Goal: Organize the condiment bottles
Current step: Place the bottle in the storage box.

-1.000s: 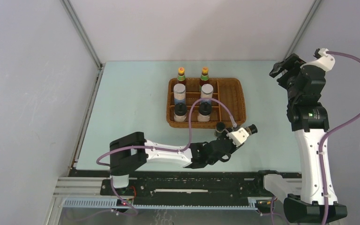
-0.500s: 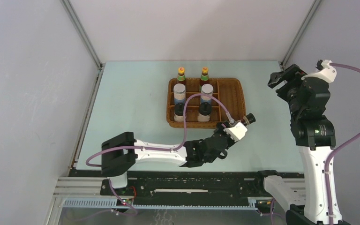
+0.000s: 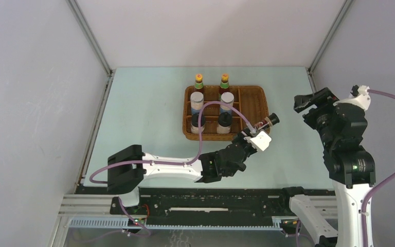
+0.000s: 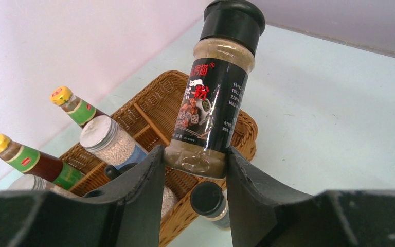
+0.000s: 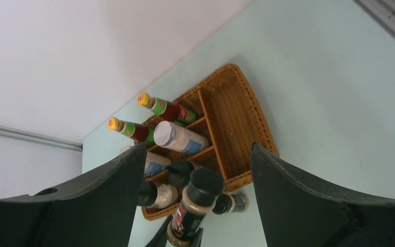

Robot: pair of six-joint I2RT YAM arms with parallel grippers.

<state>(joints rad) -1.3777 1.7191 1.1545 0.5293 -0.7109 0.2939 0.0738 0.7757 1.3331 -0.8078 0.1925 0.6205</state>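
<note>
My left gripper (image 4: 193,154) is shut on the base of a tiny dark bottle (image 4: 211,108) with a black cap. It holds the bottle tilted above the table by the front right corner of the wicker tray (image 3: 262,110). The second tiny dark bottle (image 4: 209,198) stands on the table just under it, outside the tray. The tray's left side holds two yellow-capped sauce bottles (image 3: 199,78), two silver-topped shakers (image 3: 197,99) and two black-capped white bottles (image 3: 197,122). My right gripper (image 5: 198,149) is open and empty, high over the table's right side.
The tray's long right compartment (image 3: 252,105) is bare wicker. Grey walls stand on the left, back and right. The left arm's purple cable (image 3: 221,105) loops over the tray's front.
My left gripper has lifted the tiny dark bottle and carried it up and back toward the tray's front right corner. The right arm has dropped lower and swung nearer.
</note>
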